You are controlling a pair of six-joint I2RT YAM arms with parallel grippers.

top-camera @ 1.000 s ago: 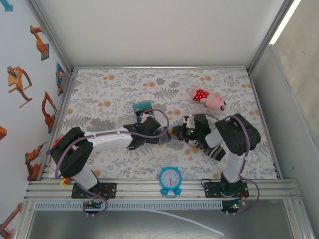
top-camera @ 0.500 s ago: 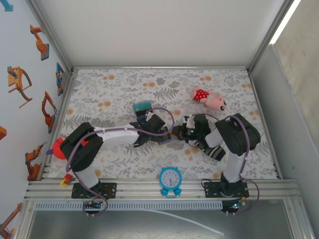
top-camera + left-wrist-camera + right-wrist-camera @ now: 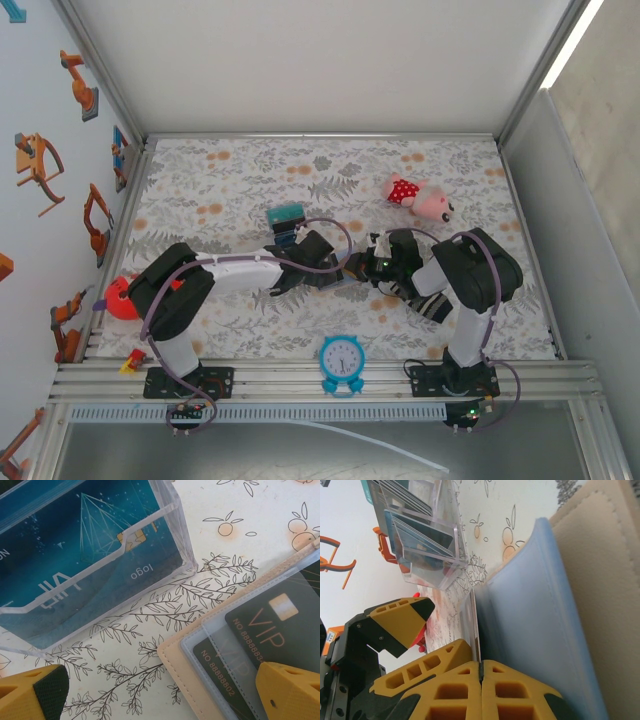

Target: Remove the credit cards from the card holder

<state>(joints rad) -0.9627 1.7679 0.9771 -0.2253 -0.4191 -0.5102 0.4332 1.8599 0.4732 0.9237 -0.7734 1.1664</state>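
Observation:
The tan card holder (image 3: 186, 672) lies open on the floral cloth. Its clear sleeves hold two dark credit cards (image 3: 272, 625) printed VIP. My left gripper (image 3: 160, 700) hovers open over its corner, one yellow fingertip (image 3: 32, 692) above the cloth and the other over the sleeves. In the right wrist view the holder's tan cover (image 3: 600, 555) and pale blue inside (image 3: 535, 620) stand on edge. My right gripper (image 3: 481, 680) is shut on a thin clear sleeve edge of the holder. The two grippers, left (image 3: 345, 266) and right (image 3: 366, 266), meet mid-table.
A clear acrylic box (image 3: 90, 565) (image 3: 285, 215) holding teal cards stands just behind the left gripper. A blue clock (image 3: 342, 360) sits at the front edge, a pink plush toy (image 3: 420, 197) at the back right, a striped sock (image 3: 430, 305) under the right arm, and a red object (image 3: 120, 297) at the left edge.
My left arm has reached further right, bringing its gripper up to the holder and uncovering the red object at the left. The right arm has stayed still.

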